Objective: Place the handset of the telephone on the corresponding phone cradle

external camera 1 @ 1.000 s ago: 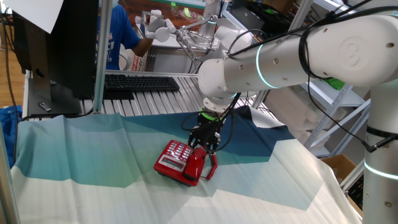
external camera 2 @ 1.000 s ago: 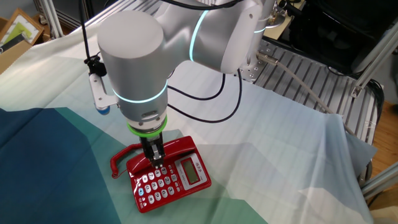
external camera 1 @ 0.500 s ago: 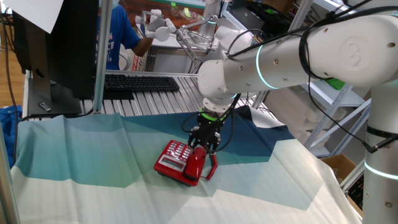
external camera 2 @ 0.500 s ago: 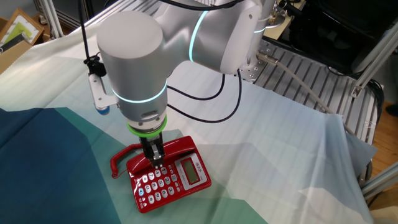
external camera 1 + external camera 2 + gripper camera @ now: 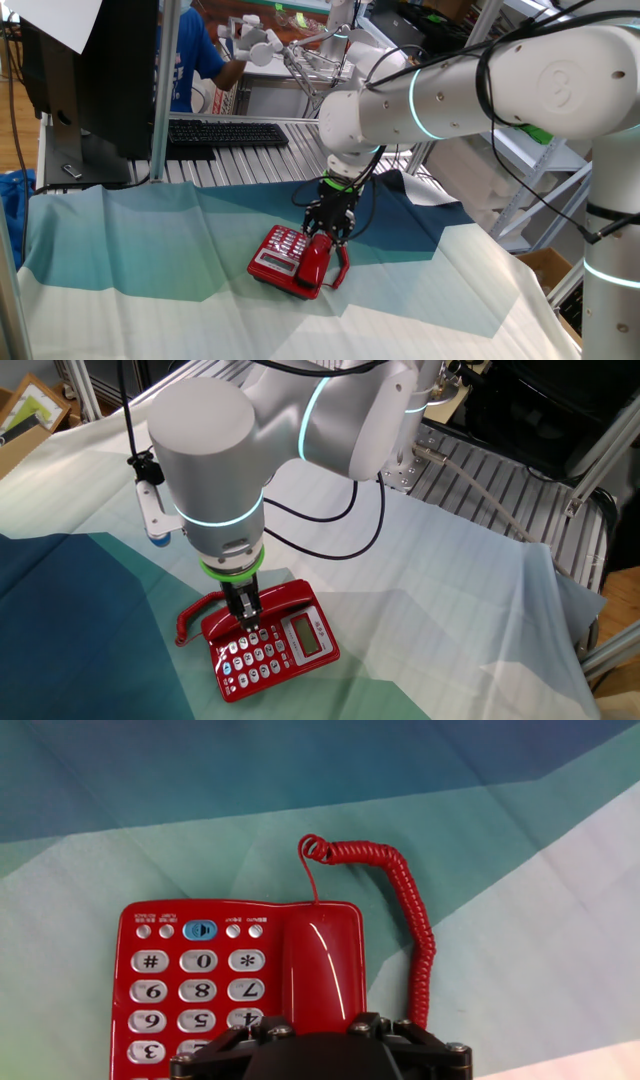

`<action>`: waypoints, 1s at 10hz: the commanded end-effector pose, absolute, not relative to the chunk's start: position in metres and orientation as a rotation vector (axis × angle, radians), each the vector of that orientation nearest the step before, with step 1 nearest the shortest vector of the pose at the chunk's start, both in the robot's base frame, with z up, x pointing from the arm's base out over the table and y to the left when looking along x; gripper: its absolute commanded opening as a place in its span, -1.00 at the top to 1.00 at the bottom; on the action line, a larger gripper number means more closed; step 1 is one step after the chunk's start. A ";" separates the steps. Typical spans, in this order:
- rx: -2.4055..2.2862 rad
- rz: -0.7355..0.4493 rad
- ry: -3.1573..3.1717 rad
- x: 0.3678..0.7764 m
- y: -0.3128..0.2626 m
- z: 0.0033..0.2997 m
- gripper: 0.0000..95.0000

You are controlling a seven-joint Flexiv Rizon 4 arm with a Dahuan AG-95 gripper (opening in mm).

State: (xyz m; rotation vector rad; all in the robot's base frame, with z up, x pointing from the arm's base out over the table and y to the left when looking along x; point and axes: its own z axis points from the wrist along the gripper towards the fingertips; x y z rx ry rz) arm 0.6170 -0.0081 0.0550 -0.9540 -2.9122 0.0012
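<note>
Red desk telephone (image 5: 287, 260) sits on a table (image 5: 140, 250) draped in a teal, dark blue and pale cloth. One telephone and one handset (image 5: 320, 965) are in view. The handset lies in the phone cradle (image 5: 345, 920), the long recess beside the pale keypad (image 5: 195, 995), so its long axis runs parallel to the column of number keys. In the hand view that axis runs from near to far, with the handset's far end reaching the far edge of the telephone's body. One red coiled cord (image 5: 405, 910) leaves that far end, loops to the right and trails back along the right side of the telephone on the cloth.

The single white robot arm (image 5: 205, 460) reaches down over the telephone. Its black gripper (image 5: 243, 612) stands upright directly over the middle of the handset. Whether its fingers are closed on the handset or spread clear of it cannot be told: the hand view shows only the black gripper body at the near edge, above the handset.

Farther off, one black computer keyboard (image 5: 225, 132) rests on a slatted metal surface beyond the cloth.
</note>
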 end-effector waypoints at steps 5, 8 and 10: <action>-0.953 -0.007 -2.905 0.613 -0.007 0.052 1.00; -0.975 0.011 -2.896 0.613 -0.007 0.051 1.00; -1.047 0.050 -2.859 0.612 -0.006 0.050 -0.60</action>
